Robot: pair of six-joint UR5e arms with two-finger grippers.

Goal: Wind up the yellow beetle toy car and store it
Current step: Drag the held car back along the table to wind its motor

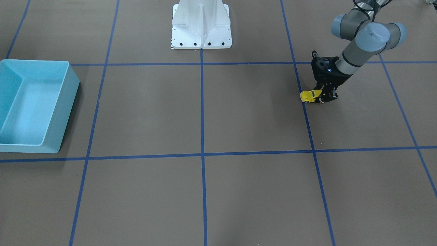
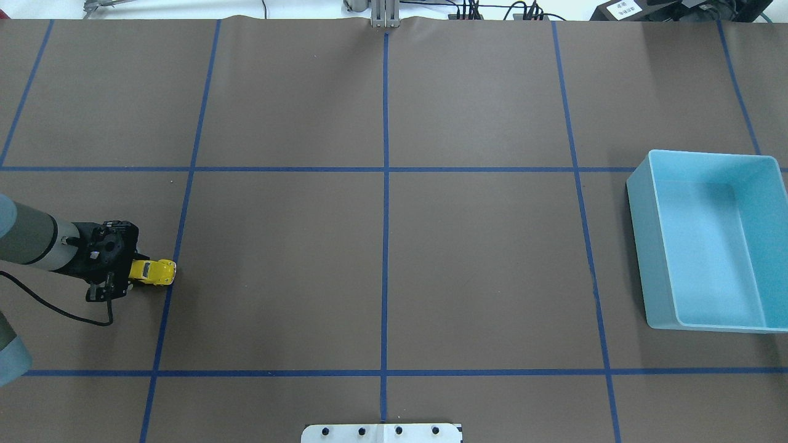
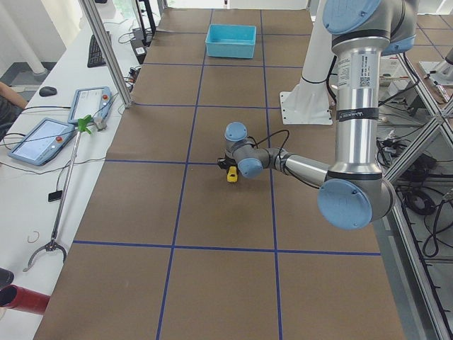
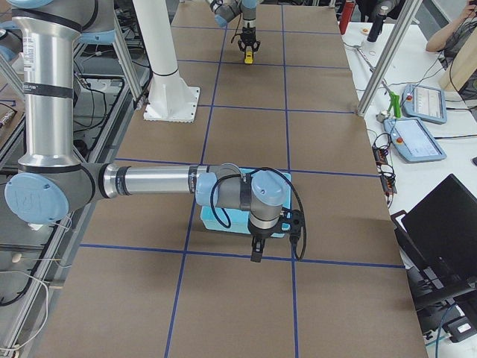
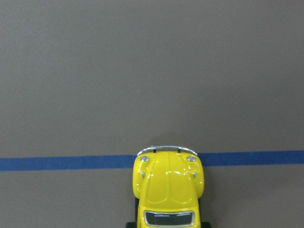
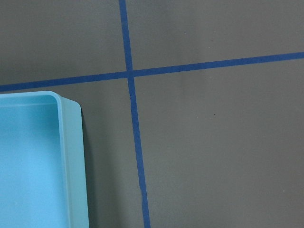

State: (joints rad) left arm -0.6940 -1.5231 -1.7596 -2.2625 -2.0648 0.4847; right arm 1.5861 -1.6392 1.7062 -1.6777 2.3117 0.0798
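Observation:
The yellow beetle toy car [image 1: 310, 96] stands on its wheels on the brown table, on a blue tape line at the robot's left side. It also shows in the overhead view [image 2: 155, 271] and, nose away from the camera, at the bottom of the left wrist view [image 5: 168, 190]. My left gripper [image 1: 324, 96] is down at table level, shut on the car's rear end; the car's nose sticks out in front of it. My right gripper [image 4: 257, 252] hangs beside the blue bin [image 4: 218, 221]; I cannot tell whether it is open or shut.
The light blue bin [image 2: 646, 246] stands empty at the table's far right end, also seen in the front-facing view [image 1: 65, 112] and the right wrist view [image 6: 71, 142]. The white robot pedestal [image 1: 201, 27] stands at the middle of the robot's edge. Blue tape lines grid the table.

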